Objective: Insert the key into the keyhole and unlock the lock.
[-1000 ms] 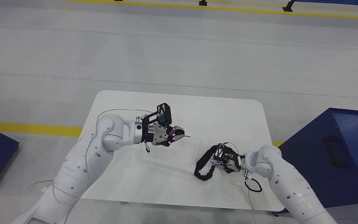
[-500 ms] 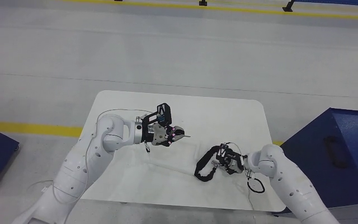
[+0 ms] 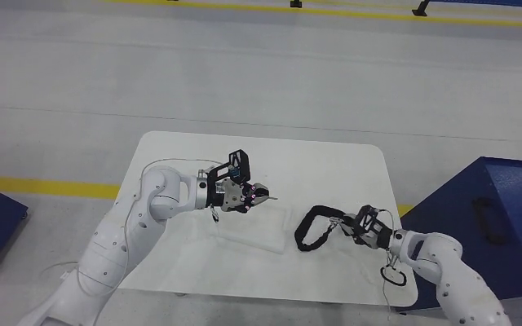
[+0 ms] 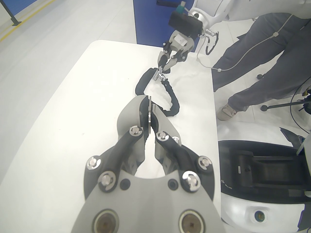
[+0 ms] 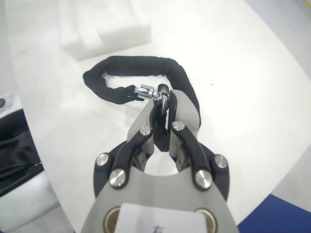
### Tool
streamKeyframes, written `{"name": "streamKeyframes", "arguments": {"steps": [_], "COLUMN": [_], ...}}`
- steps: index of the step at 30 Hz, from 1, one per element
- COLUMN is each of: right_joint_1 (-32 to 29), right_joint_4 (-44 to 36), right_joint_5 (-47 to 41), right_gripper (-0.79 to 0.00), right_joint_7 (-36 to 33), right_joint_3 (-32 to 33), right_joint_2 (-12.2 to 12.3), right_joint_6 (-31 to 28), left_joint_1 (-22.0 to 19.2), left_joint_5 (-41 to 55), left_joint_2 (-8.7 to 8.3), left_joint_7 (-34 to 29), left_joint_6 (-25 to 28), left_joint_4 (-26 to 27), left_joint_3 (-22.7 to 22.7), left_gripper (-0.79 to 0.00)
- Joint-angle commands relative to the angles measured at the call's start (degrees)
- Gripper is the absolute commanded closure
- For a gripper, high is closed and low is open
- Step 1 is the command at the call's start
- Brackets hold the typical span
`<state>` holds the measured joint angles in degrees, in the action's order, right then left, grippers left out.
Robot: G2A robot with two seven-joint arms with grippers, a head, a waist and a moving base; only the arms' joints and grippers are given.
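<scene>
While left gripper (image 4: 149, 109) fingers pinch the key (image 4: 150, 98) and right gripper (image 5: 162, 98) fingers clamp the lock (image 5: 163, 89) at four o'clock, insertion remains undone.

The lock body (image 5: 160, 134) sits mostly buried between the right hand's (image 5: 162, 98) fingers, keyhole hidden. The left hand (image 4: 148, 102) pinches a thin edge-on sliver, probably the key (image 4: 149, 118); the chain's (image 4: 173, 100) near end passes behind that hand.
</scene>
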<state>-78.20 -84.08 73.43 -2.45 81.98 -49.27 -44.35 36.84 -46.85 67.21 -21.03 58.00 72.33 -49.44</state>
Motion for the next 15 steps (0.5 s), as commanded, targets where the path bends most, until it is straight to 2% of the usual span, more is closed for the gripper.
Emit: {"name": "streamKeyframes", "arguments": {"steps": [1,6,8,9,10,12,15], "right_joint_1": [-2.98,-8.76,-10.47,-10.89,-10.9,-10.9,-8.55], "right_joint_4": [-0.97,-2.99,-2.79,-2.55,-1.77,-1.62,-2.1], "right_joint_5": [0.89,0.3,-3.76,-6.33,-9.14,-16.64,-31.56], "right_gripper": [0.0,0.0,0.0,0.0,0.0,0.0,0.0], "right_joint_7": [6.12,17.63,21.45,22.37,22.68,21.21,14.11], "right_joint_3": [2.66,8.2,9.92,10.4,10.8,8.2,0.78], "right_joint_2": [0.37,0.98,1.06,1.14,1.27,1.64,3.32], "right_joint_6": [-0.36,-2.52,-5.86,-9.3,-13.21,-13.65,-13.65], "left_joint_1": [0.0,0.0,0.0,0.0,0.0,0.0,0.0], "left_joint_5": [0.0,0.0,0.0,0.0,0.0,0.0,0.0], "left_joint_2": [0.0,0.0,0.0,0.0,0.0,0.0,0.0], "left_joint_7": [0.0,0.0,0.0,0.0,0.0,0.0,0.0], "left_joint_6": [0.0,0.0,0.0,0.0,0.0,0.0,0.0], "left_joint_4": [0.0,0.0,0.0,0.0,0.0,0.0,0.0], "left_joint_3": [0.0,0.0,0.0,0.0,0.0,0.0,0.0], "left_gripper": [0.0,0.0,0.0,0.0,0.0,0.0,0.0]}}
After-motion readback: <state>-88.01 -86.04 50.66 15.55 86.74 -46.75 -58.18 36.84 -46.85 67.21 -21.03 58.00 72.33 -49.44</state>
